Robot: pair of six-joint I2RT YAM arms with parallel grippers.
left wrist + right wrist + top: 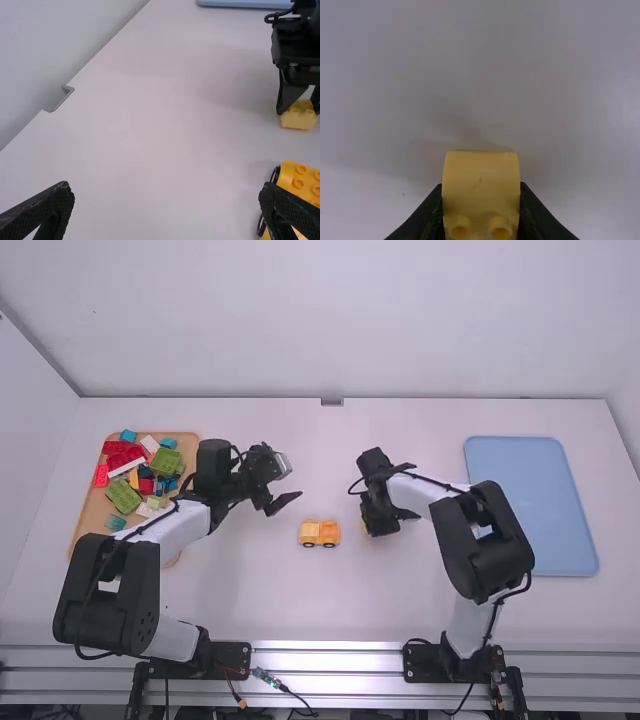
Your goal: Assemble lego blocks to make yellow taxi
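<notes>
High view — a white table (250,600), pale wall (320,320) behind.

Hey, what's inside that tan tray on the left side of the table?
The tray holds toy blocks, mostly red, green and blue. The left arm covers part of it, hiding whatever is there.

The orange wheeled base (320,533) looks like smooth plastic with a soft sheen. Just right of it, the yellow block (480,185) is smooth, faintly satiny plastic. Well left of the base, the tan tray (92,515) looks like matt wood under shiny plastic blocks (166,462); well right, the blue tray (555,490) is smooth matt plastic. The table (260,600) beneath the base is smooth and matt. Nearer the arms than the base, the ribbed rail (330,660) is metal with a dull gloss. Left of the base, the fingers (40,207) of the left gripper (286,484) are matt black and rough.
</notes>
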